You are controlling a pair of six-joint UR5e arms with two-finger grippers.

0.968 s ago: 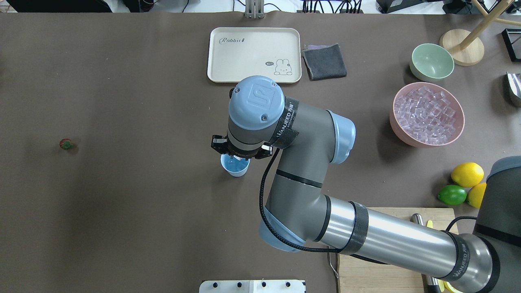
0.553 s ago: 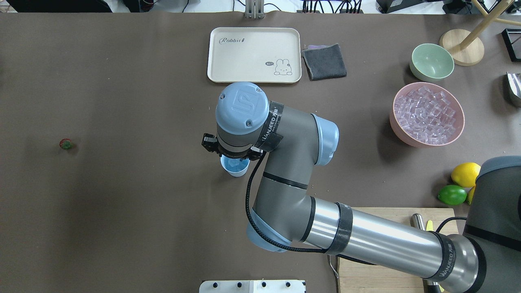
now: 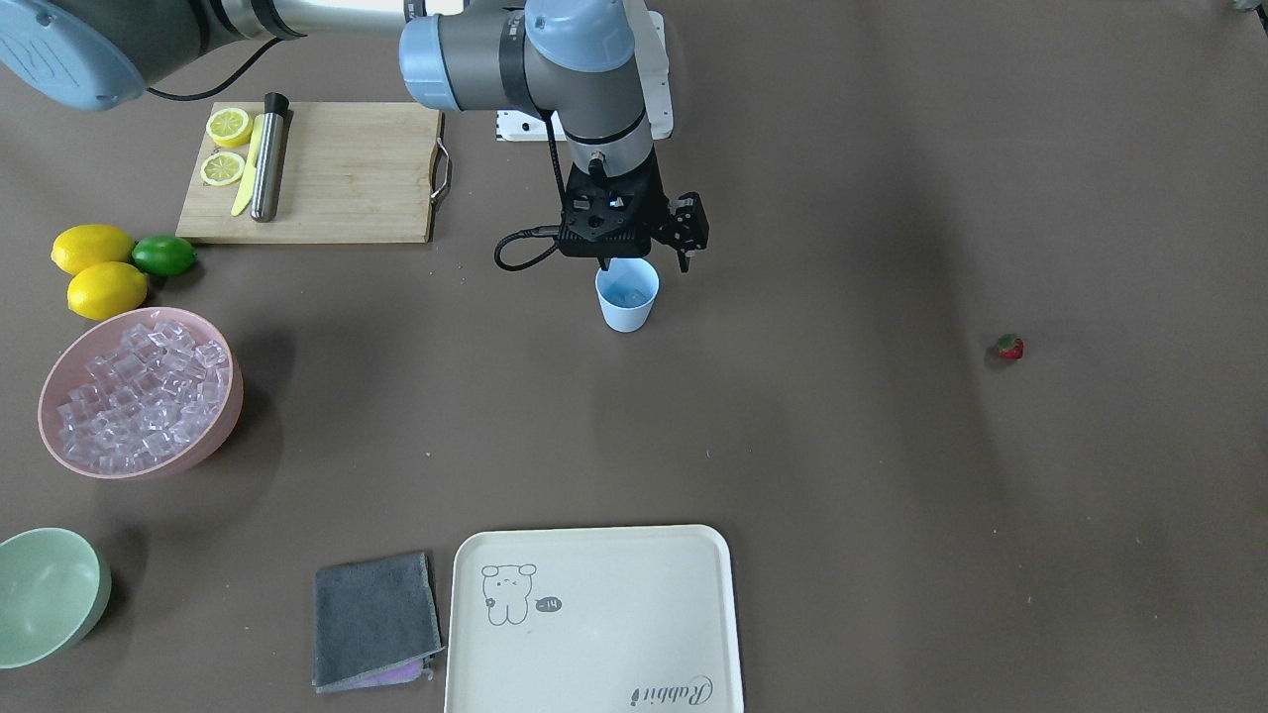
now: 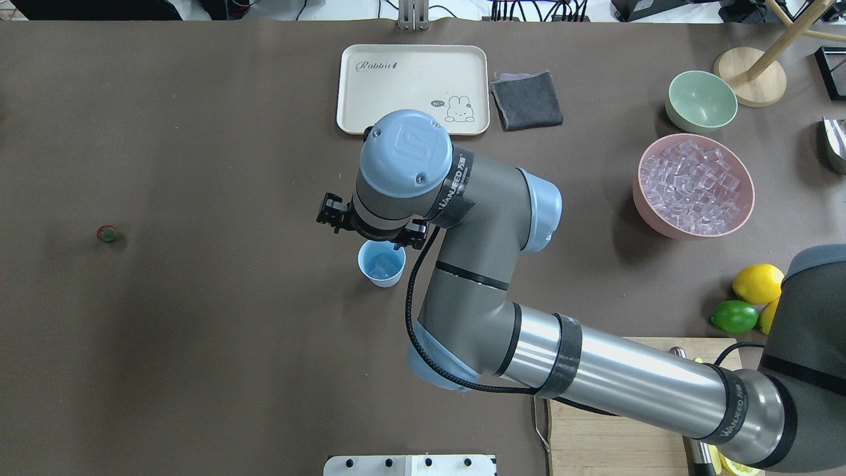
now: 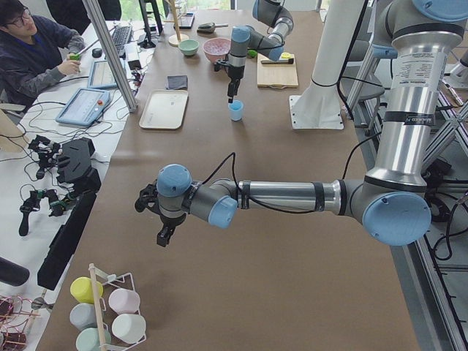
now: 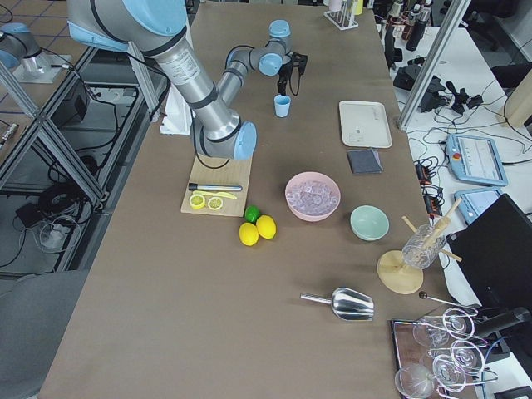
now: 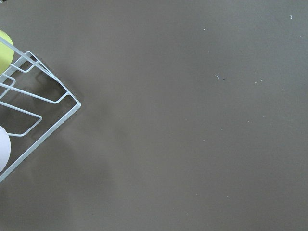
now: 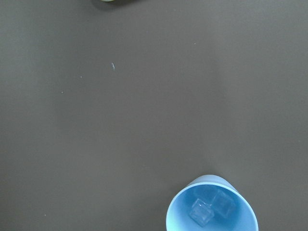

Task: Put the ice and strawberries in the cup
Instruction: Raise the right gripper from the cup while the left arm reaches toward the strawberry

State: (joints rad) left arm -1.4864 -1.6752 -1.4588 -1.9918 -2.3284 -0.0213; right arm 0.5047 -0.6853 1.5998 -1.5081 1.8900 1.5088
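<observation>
Light-blue plastic, tapered and without a handle, the small cup (image 4: 381,263) stands upright near the middle of the brown counter (image 4: 198,344). The right wrist view looks down into it and shows two small clear ice cubes (image 8: 201,213) side by side on its bottom. The right hand (image 3: 643,259) hangs over the cup, clear of its rim, with its two fingers spread apart and nothing between them. Many more cubes fill the pink bowl (image 3: 139,471) well off to the robot's right. The tiny red strawberry with a green leafy top (image 4: 107,233) lies alone on the counter, well apart from the cup on the robot's left.

The ice step looks done or nearly so (the task does not say how many cubes are wanted), and the strawberry is not yet in. I judge the next move is to fetch the berry. A hand must come down over it with its fingers straddling it, close gently on so small and round a thing, then carry it over the cup's mouth and let go. The left hand (image 5: 164,235) hovers beside a white wire rack (image 7: 67,91); its fingers are apart.
</observation>
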